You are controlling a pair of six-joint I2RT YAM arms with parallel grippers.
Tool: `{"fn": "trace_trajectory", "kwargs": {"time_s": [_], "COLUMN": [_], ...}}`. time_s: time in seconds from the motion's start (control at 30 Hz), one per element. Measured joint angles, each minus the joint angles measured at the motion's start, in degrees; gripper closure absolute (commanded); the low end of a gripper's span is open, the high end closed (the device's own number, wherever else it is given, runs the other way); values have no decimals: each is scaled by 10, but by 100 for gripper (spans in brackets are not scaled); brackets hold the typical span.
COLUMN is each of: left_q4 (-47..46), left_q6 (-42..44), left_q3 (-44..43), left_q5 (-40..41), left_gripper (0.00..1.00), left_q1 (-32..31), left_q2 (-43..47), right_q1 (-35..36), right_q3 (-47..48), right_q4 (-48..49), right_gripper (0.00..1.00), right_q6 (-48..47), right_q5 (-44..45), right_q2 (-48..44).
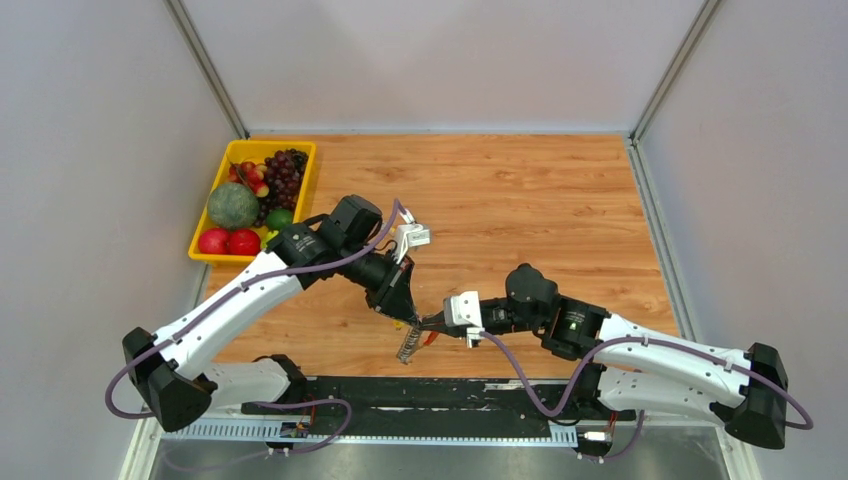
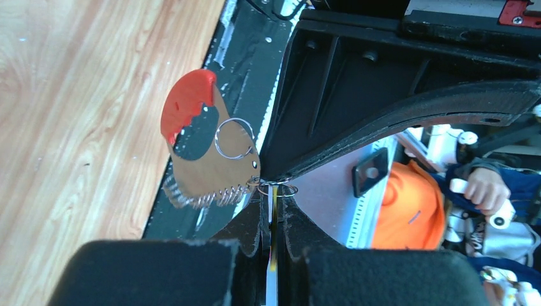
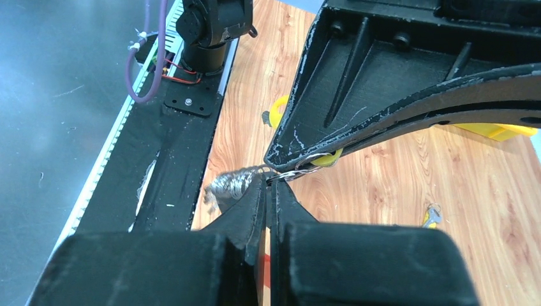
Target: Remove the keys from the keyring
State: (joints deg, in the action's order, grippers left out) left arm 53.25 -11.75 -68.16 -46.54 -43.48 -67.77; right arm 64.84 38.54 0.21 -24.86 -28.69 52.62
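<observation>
Two arms meet tip to tip just ahead of their bases. The left arm (image 1: 230, 305) rises to a bent elbow, its wrist angled down and back. The right arm (image 1: 680, 360) stretches low toward the left. The left gripper (image 1: 405, 315) and right gripper (image 1: 432, 322) stand nose to nose, each with jaws pressed together.

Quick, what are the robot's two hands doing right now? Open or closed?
Left gripper: closed, pinching a yellow tag.
Right gripper: closed on the end of the keyring, keys dangling.
</observation>
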Motion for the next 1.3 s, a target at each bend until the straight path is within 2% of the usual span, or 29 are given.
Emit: {"fn": "trace_trajectory", "kwargs": {"time_s": [0.17,0.4,0.93,1.3], "left_q4": [-27,-29,-22,-35], "left_q6": [-25,-34,-14,17], "left_q3": [14,15,15,2], "left_q5": [-45,-63,-60,-31], "left_gripper": [100,100,100,100], "left_q1": [15,22,23,24], "left_q2": [-2,-13,-10,-7], "right_q1": [12,18,30,44], "right_q3": [1,20,28,37], "right_q4": [-9,-42,-52,-58], "right_gripper": [100,100,100,100], "right_q6": [-17,-30,-33,-22], "right_q5": [21,36,63,49], "right_q2": [-12,-3,9,12]}}
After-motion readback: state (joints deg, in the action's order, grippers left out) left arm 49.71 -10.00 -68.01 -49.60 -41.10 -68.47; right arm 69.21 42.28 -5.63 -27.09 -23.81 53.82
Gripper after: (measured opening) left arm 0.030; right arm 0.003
